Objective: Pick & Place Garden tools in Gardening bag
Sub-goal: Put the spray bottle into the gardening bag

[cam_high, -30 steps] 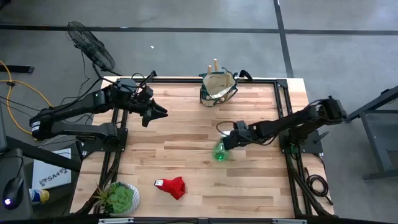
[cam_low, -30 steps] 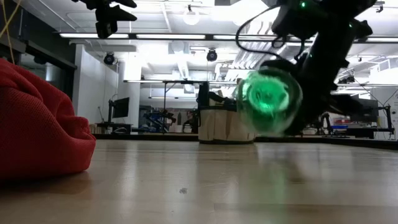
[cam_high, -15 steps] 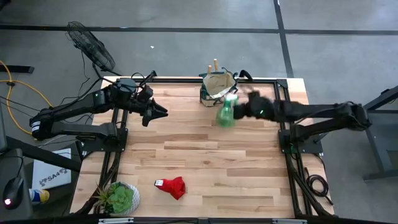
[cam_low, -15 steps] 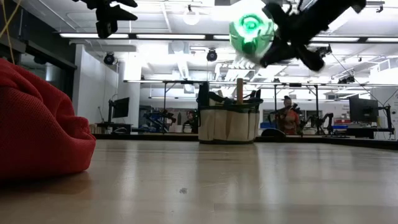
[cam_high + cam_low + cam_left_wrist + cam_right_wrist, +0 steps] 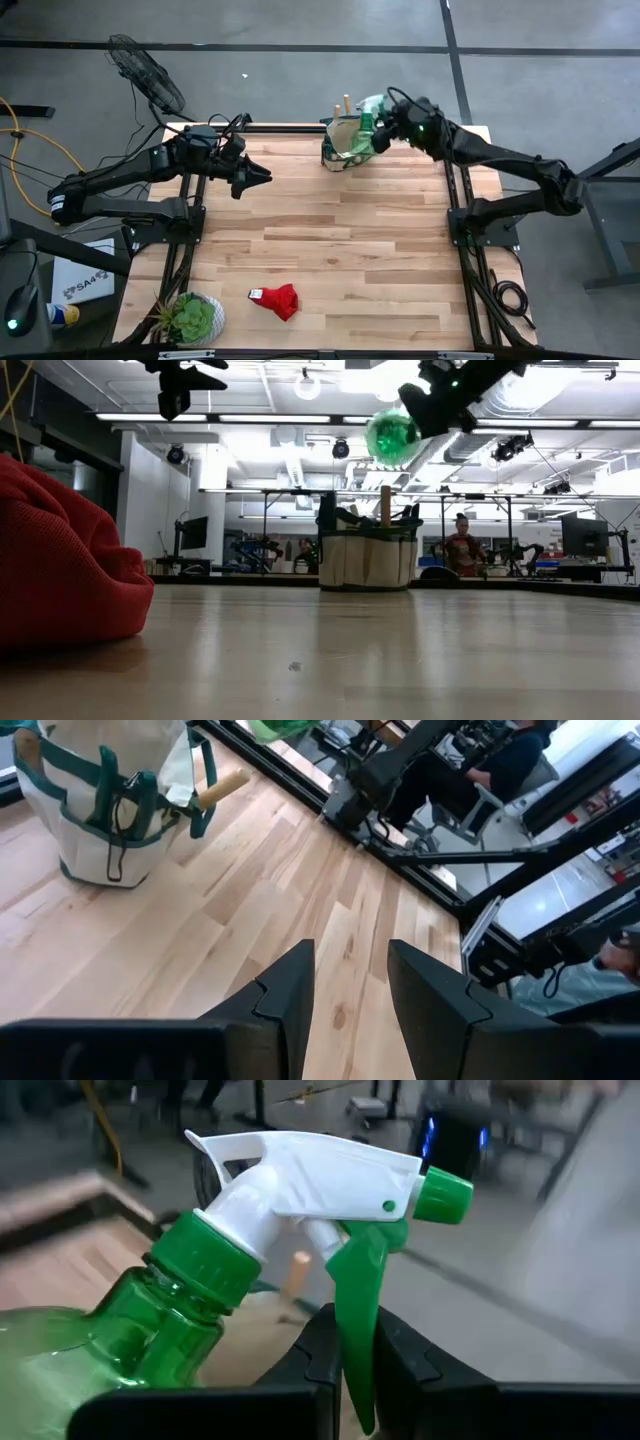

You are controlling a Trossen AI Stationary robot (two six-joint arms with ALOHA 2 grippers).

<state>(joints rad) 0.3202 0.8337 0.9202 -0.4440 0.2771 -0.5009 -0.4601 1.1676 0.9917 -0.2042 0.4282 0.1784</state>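
My right gripper [image 5: 386, 128] is shut on the green spray bottle [image 5: 365, 124], which it holds high over the far right rim of the tan gardening bag [image 5: 346, 146]. The bottle also shows in the low view [image 5: 392, 438], above the bag [image 5: 368, 560]. Wooden tool handles [image 5: 385, 500] stick up out of the bag. The red glove [image 5: 278, 299] lies on the table near the front edge. My left gripper [image 5: 256, 176] is open and empty, held above the table's left part, pointing toward the bag [image 5: 100, 810]. My right gripper has the bottle's green trigger [image 5: 356, 1305], under the white spray head, between its two fingers [image 5: 318, 1352]. The bottle is lifted clear of the bag and table. It lies tilted, its round green body [image 5: 90, 1355] toward the table's near left.
A potted plant [image 5: 195, 318] stands at the front left corner. A fan [image 5: 146, 74] stands on the floor beyond the far left corner. Bare wood lies between the bag and the glove. People sit in the room behind the table [image 5: 462, 545].
My right gripper has risen from the table's middle and gone toward the far edge with the spray bottle, which is lifted well clear and now hangs over the bag's rim. The arm has stretched out.
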